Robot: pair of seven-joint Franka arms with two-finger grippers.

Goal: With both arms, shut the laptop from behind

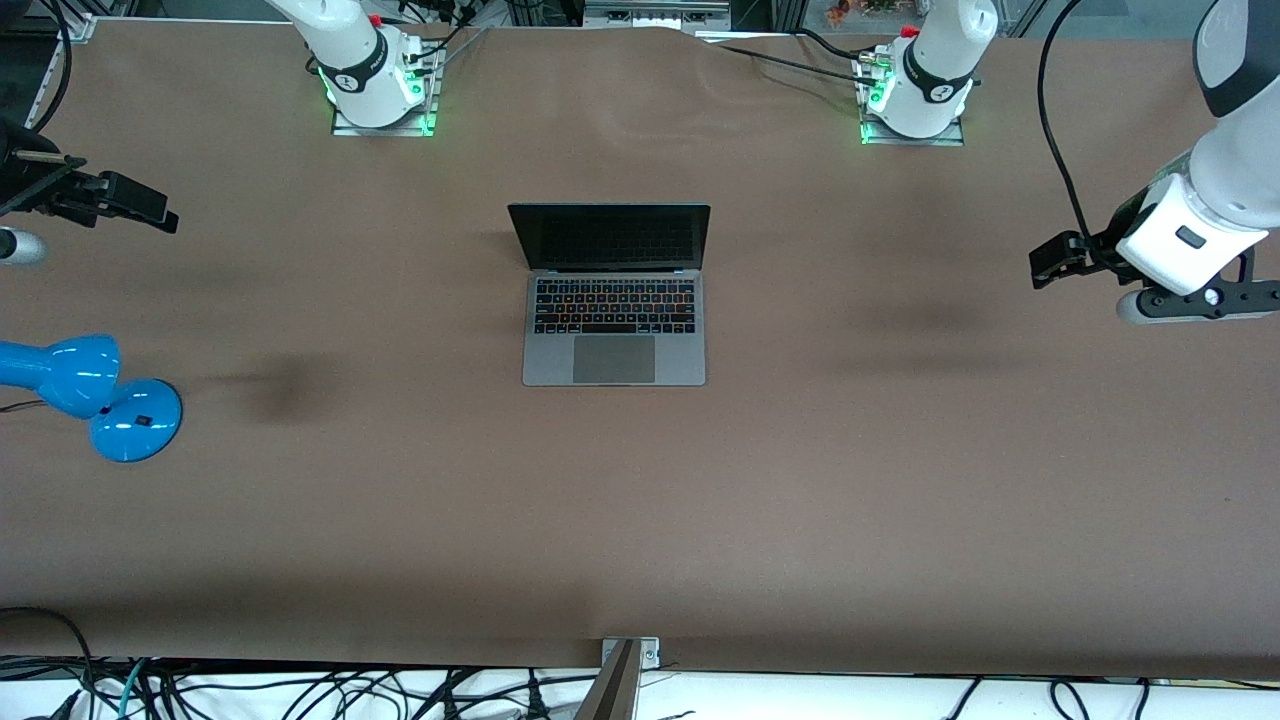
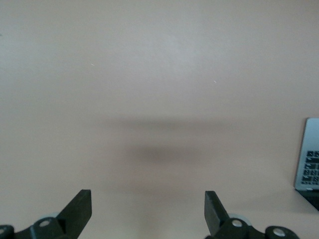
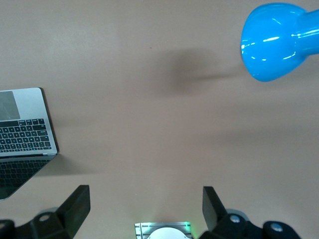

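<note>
The laptop (image 1: 614,330) lies open in the middle of the table, its dark screen upright and facing the front camera. Its keyboard corner shows in the right wrist view (image 3: 25,134), and an edge shows in the left wrist view (image 2: 310,159). My left gripper (image 1: 1057,260) hangs open and empty over bare table toward the left arm's end, well away from the laptop; it also shows in the left wrist view (image 2: 148,209). My right gripper (image 1: 140,205) hangs open and empty over the table toward the right arm's end, and shows in the right wrist view (image 3: 146,206).
A blue desk lamp (image 1: 90,395) stands at the right arm's end of the table, nearer the front camera than the right gripper; its head shows in the right wrist view (image 3: 274,42). The two arm bases (image 1: 378,90) (image 1: 915,95) stand along the table's back edge. Cables hang off the front edge.
</note>
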